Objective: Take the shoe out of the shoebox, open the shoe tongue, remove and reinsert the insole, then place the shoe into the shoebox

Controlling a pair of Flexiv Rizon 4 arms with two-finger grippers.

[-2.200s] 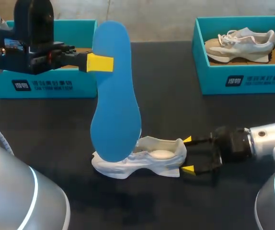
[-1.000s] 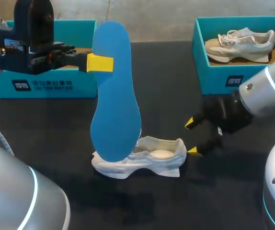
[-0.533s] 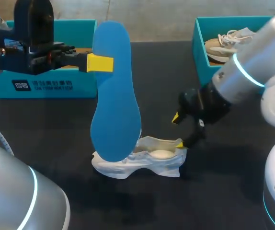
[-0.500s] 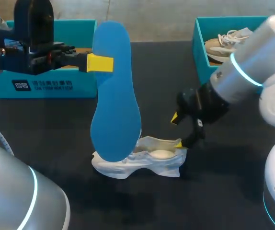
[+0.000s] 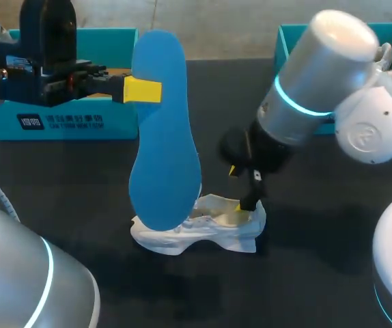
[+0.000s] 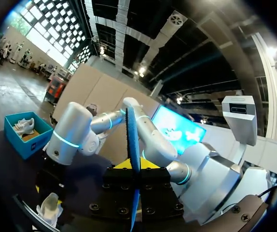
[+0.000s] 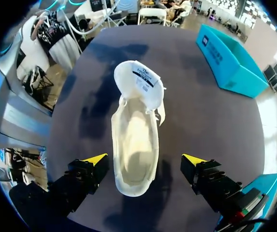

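Shoe, white, lies near the middle of the table, toward its near edge. It looks light with a soft upper (likely to buckle), so grip the firmer heel sides. Right gripper hangs spread wide astride the heel, holding nothing. Left gripper pinches the bendy blue insole upright.

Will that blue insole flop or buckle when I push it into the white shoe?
Probably holds shape: gripped only near one end by the left gripper, the insole hangs straight. Edge-on in the left wrist view it looks thin, so it may bow if its lower end jams in the shoe.
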